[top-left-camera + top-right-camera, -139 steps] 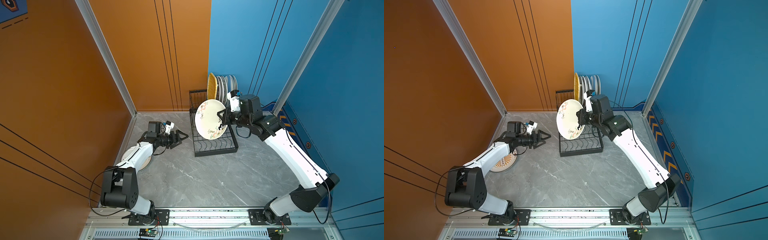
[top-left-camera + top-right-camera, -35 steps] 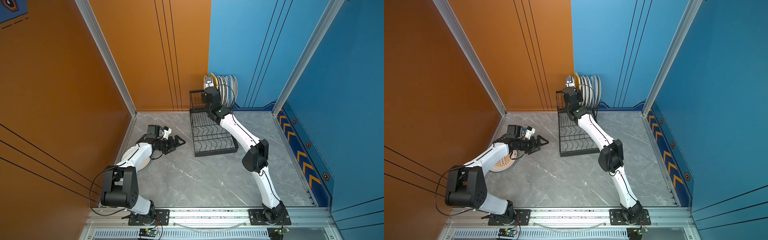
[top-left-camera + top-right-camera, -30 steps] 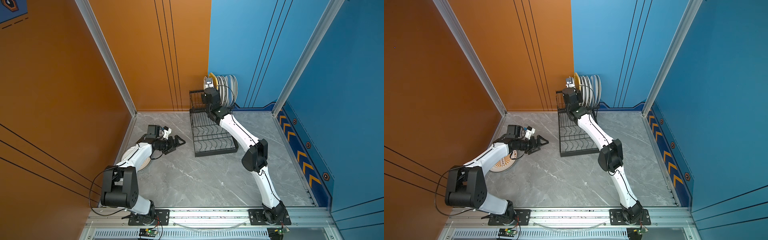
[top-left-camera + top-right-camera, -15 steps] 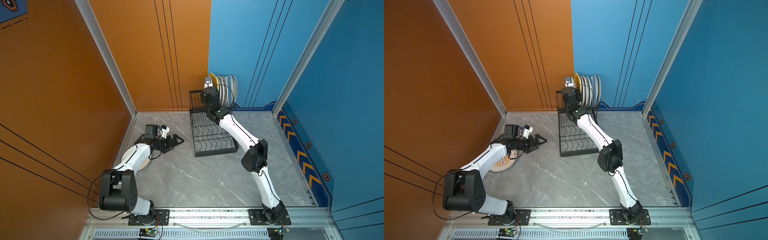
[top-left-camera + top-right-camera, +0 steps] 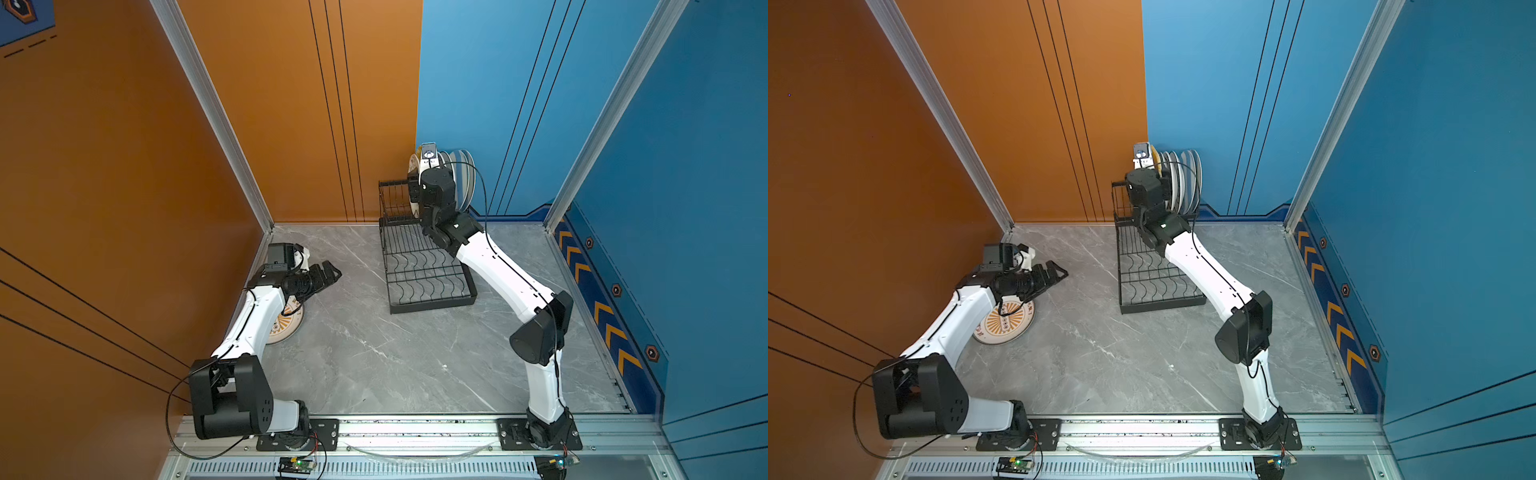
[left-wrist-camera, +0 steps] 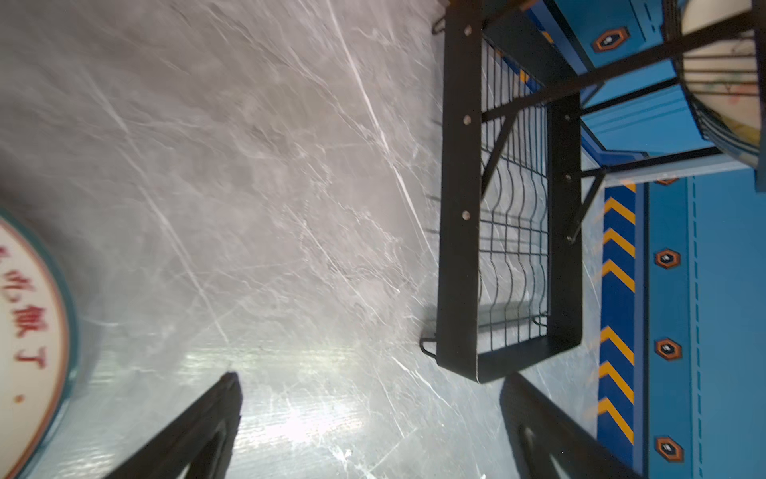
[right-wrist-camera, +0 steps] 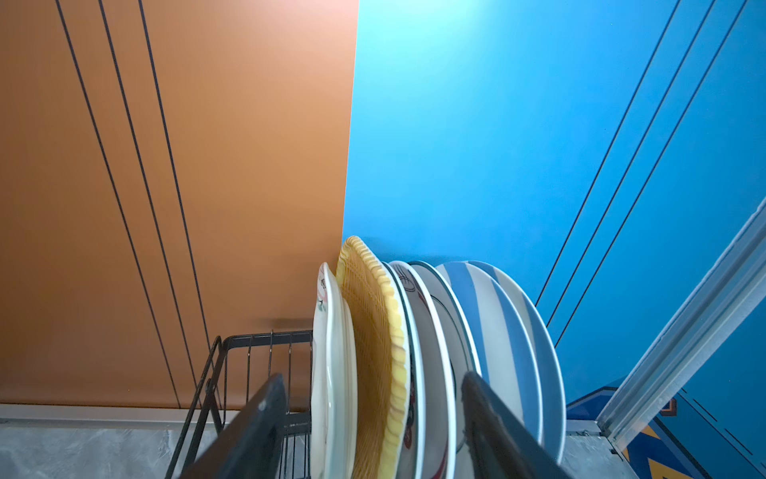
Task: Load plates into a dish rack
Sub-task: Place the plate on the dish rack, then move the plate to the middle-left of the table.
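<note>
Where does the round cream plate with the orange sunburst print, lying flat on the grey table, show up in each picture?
Both top views: the round cream sunburst plate, left of centre, partly hidden.
Left wrist: cropped at the picture's edge.
Right wrist: not in it.
Shared landmark: the black wire dish rack.

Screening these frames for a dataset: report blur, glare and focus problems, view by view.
Left wrist: printed plate smeared by blur, a white glare patch on the table, left gripper fingers soft. Right wrist: racked plates fairly sharp, right gripper fingers close and blurred, a bright hotspot on the blue wall. Both top views: sharp, evenly lit.
</note>
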### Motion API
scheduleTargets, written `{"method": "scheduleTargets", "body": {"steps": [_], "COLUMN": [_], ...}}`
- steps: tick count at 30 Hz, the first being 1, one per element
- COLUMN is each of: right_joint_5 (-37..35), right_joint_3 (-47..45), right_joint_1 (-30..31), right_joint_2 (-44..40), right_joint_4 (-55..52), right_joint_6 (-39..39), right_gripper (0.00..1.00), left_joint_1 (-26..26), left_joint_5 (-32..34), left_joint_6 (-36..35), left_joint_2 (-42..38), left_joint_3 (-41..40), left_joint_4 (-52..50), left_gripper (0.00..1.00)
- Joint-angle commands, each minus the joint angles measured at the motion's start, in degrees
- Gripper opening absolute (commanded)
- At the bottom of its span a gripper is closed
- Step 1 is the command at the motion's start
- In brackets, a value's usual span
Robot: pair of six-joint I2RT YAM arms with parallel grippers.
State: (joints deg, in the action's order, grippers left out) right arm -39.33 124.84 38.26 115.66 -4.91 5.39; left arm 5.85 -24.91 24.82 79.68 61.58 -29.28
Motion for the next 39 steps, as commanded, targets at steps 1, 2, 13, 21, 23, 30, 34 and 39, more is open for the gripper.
{"method": "scheduleTargets", "body": {"steps": [1, 2, 13, 21, 23, 30, 34, 39], "right_joint_5": [-1.57, -1.46, 9.59, 14.79, 15.21, 17.84, 18.89, 19.67], "right_joint_3": [-6.13, -7.94, -31.72, -41.21, -42.41, -45.31, -45.77, -46.2], "right_joint_1": [0.62, 0.91, 1.55, 0.64, 0.33, -0.9, -1.36, -1.61], "right_joint_2": [-5.62, -7.16, -25.09, -32.35, -33.4, -35.01, -35.05, -34.93], "right_joint_4": [-1.29, -1.81, -11.25, -13.57, -13.47, -12.83, -12.69, -12.24], "right_joint_6": [-2.78, -3.17, -16.58, -21.92, -22.47, -23.64, -24.06, -24.09], "right_gripper": [0.69, 0.71, 0.76, 0.8, 0.8, 0.82, 0.83, 0.83], "left_joint_1": [2.27, 2.89, 10.9, 14.74, 15.44, 17.01, 18.51, 19.91], "left_joint_5": [8.79, 10.14, 20.44, 25.06, 25.34, 29.27, 29.59, 30.09], "left_joint_6": [-1.98, -2.33, -5.49, -8.02, -8.45, -11.91, -12.68, -13.88], "left_joint_2": [0.57, 1.05, 13.37, 23.62, 25.41, 30.02, 32.47, 34.92], "left_joint_3": [3.11, 3.8, 15.23, 23.94, 24.74, 27.73, 28.99, 29.68], "left_joint_4": [-5.04, -5.61, -7.91, -11.94, -12.11, -12.29, -13.13, -13.18], "left_gripper": [0.98, 0.98, 0.87, 0.74, 0.72, 0.67, 0.66, 0.66]}}
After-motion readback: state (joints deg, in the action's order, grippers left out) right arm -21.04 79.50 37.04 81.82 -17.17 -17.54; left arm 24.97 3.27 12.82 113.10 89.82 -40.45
